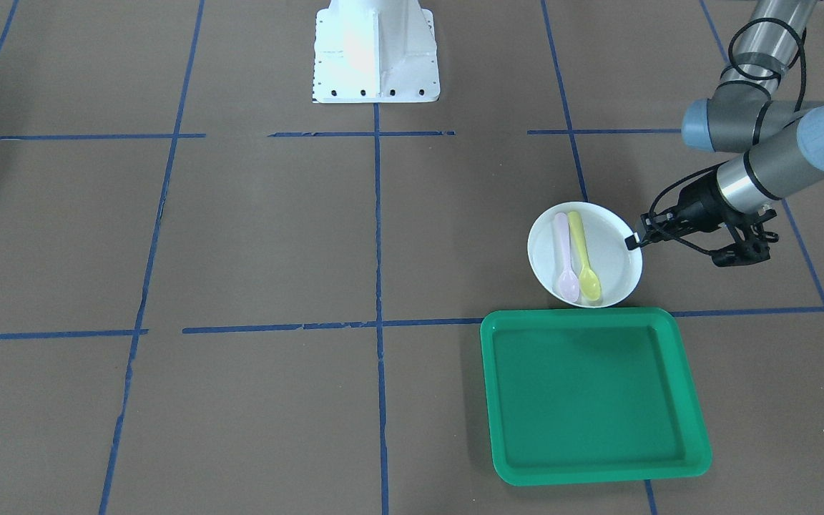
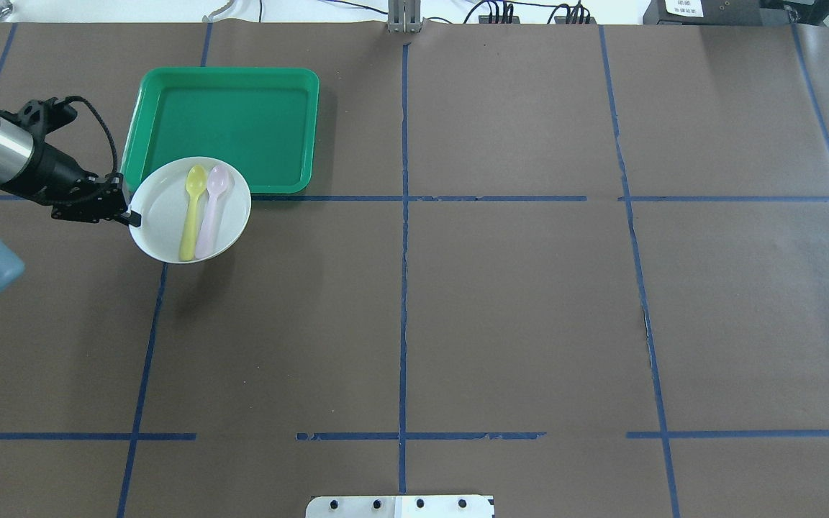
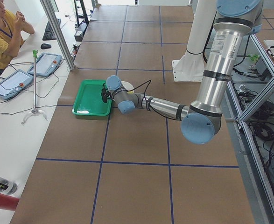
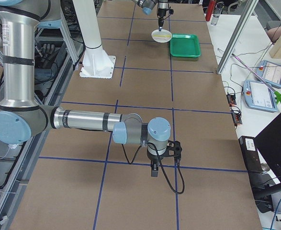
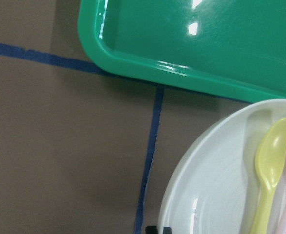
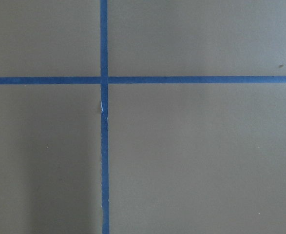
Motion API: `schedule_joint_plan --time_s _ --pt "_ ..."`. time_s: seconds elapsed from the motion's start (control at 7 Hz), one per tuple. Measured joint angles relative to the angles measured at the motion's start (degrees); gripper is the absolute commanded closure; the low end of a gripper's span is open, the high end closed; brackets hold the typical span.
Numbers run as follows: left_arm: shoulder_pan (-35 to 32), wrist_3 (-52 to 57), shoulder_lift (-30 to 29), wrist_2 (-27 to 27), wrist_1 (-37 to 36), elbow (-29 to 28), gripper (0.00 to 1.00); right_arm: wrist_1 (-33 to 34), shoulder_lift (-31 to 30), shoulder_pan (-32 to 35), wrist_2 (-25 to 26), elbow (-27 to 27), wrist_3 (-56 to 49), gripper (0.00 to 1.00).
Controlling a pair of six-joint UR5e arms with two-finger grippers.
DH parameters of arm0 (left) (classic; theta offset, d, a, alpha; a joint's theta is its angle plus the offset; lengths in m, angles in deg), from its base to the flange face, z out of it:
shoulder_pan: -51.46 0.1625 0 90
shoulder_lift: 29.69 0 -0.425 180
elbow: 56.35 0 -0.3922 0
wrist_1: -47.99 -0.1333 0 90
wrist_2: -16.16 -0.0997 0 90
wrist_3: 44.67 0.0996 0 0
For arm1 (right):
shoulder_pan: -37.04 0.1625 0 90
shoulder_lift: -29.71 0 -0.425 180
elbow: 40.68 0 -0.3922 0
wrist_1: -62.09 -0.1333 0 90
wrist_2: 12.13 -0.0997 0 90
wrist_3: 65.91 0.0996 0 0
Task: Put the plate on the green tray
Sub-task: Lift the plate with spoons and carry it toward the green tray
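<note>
The white plate [image 2: 159, 216] carries a yellow spoon [image 2: 190, 212] and a pink spoon [image 2: 211, 210]. It hangs above the table at the near corner of the green tray [image 2: 242, 122], and its shadow falls on the paper below. My left gripper [image 2: 132, 214] is shut on the plate's rim on its left side. In the front view the plate [image 1: 612, 250] sits just beyond the tray [image 1: 591, 390], with the gripper [image 1: 632, 241] at its rim. The left wrist view shows the plate [image 5: 216, 195] and the tray's corner [image 5: 133, 58]. My right gripper [image 4: 154, 170] shows only in the right side view; I cannot tell whether it is open or closed.
The table is brown paper with blue tape lines. The robot's white base [image 1: 376, 54] stands at the table's middle edge. A person [image 3: 1, 37] sits beside tablets at the side bench beyond the tray. The tray holds nothing.
</note>
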Motion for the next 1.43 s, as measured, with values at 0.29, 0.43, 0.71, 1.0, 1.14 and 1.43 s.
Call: schedule_joint_plan --time_s 0.29,0.43,0.71,1.0,1.14,1.43 --pt "-1.28 -6.83 -7.06 -0.88 -0.21 -8.96 1.00 0.00 0.00 0.00 -0.02 0.00 0.00 0.00" --pt "-1.49 -10.89 -9.60 -2.33 -0.24 -12.08 1.00 0.00 0.00 0.00 -0.04 0.00 0.00 0.00" --pt "-1.63 -17.41 -13.36 -6.02 -0.21 -16.46 1.00 0.00 0.00 0.00 -0.07 0.00 0.00 0.00" --pt "-1.68 -19.39 -15.51 -8.09 -0.18 -18.95 1.00 0.00 0.00 0.00 -0.07 0.00 0.00 0.00" --pt "-1.68 -19.59 -16.42 -8.96 -0.16 -19.94 0.80 0.00 0.00 0.00 -0.03 0.00 0.00 0.00" --pt "-1.69 -19.58 -17.20 -9.92 1.02 -20.97 0.45 0.00 0.00 0.00 0.00 0.00 0.00 0.00"
